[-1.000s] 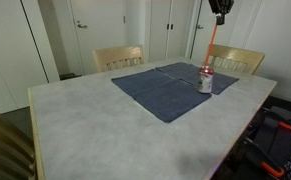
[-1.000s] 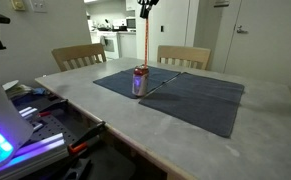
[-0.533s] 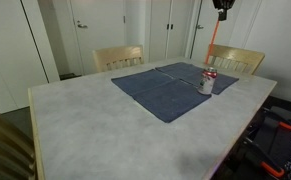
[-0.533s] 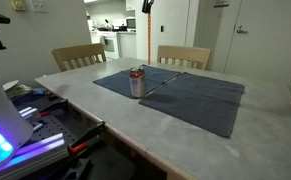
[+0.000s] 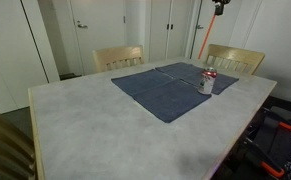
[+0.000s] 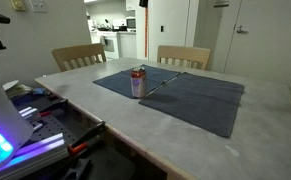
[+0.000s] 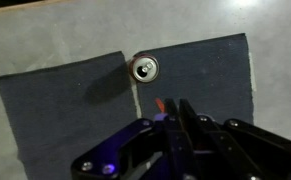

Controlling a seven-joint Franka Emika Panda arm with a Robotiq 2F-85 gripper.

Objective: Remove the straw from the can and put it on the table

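Surface: large rectangular light grey speckled table with a pale edge. Room: white doors along the back wall; an open doorway to a lit back room shows in an exterior view.

Counts:
- 1 small silver-grey cylindrical can with red markings.
- 1 thin red-orange straw.
- 2 dark blue cloth mats, laid edge to edge.
- 3 pale wooden chairs: two at the far edge, one at a near corner.

The can stands upright at the seam between the mats. The straw hangs nearly vertical in the air, its lower end above and apart from the can.

Gripper: fingers pinched together on the straw's upper end, at the frame's top edge.

Surroundings: red and black gear beyond the table's edge; a blue-lit device beside the table. One far chair back sits just right of the straw.
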